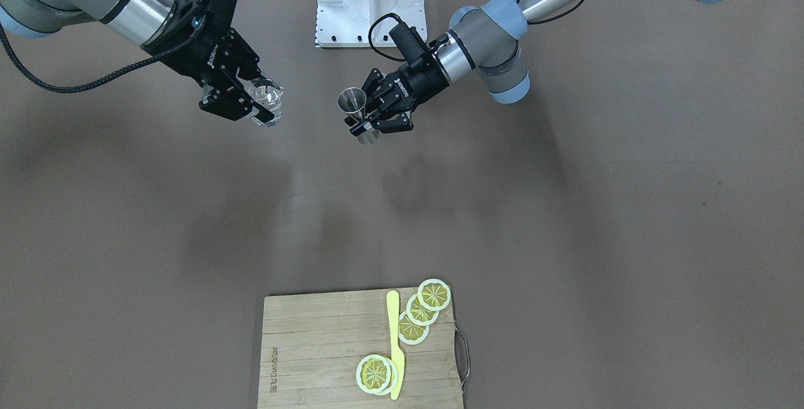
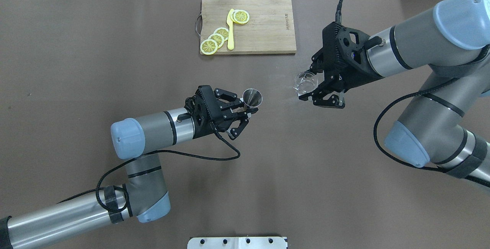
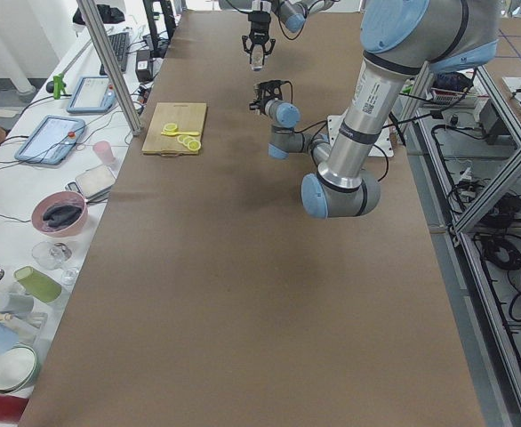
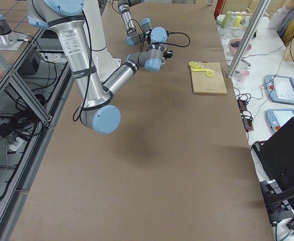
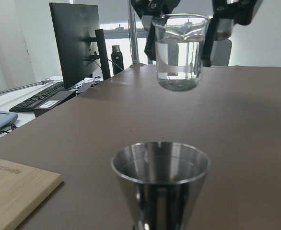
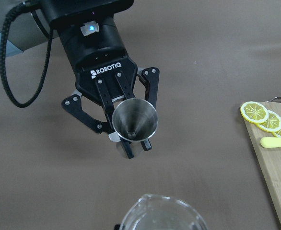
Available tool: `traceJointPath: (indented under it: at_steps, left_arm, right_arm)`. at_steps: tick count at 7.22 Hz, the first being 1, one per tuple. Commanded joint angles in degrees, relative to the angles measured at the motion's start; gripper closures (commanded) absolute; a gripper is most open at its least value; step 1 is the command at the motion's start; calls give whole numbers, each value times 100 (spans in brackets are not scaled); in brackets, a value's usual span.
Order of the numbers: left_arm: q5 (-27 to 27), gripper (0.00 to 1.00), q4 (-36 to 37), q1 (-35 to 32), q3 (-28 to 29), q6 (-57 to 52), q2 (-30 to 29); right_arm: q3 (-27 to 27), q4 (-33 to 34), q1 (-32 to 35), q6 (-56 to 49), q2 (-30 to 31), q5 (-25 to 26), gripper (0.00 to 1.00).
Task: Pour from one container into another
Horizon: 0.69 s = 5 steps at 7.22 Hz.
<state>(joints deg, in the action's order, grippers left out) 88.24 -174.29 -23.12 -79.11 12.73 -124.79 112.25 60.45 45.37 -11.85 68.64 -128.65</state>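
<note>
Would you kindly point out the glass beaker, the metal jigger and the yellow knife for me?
glass beaker [image 5: 179, 52]: left wrist view, on its clear side wall.
metal jigger [image 6: 134, 120]: right wrist view, inside its upper cone.
yellow knife [image 1: 394, 333]: front-facing view, at mid-length.

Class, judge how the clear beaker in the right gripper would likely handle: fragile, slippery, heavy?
The beaker looks like thin clear glass, so it is probably fragile and slippery in the right gripper. The clear liquid part-filling it likely adds weight and would slosh if jerked.
</note>
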Motion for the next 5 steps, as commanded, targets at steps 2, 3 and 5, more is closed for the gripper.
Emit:
traceJointPath:
  at_steps: [2, 3, 5]
  left_arm:
    - [0, 100, 0, -8, 10, -16, -10]
    - [0, 100, 0, -8, 10, -16, -1]
    - [0, 100, 0, -8, 10, 2, -1]
  right_arm:
    - [25, 685, -133, 7, -359, 112, 100]
    - [43, 791, -177, 7, -403, 216, 100]
    - [34, 1063, -239, 7, -517, 305, 100]
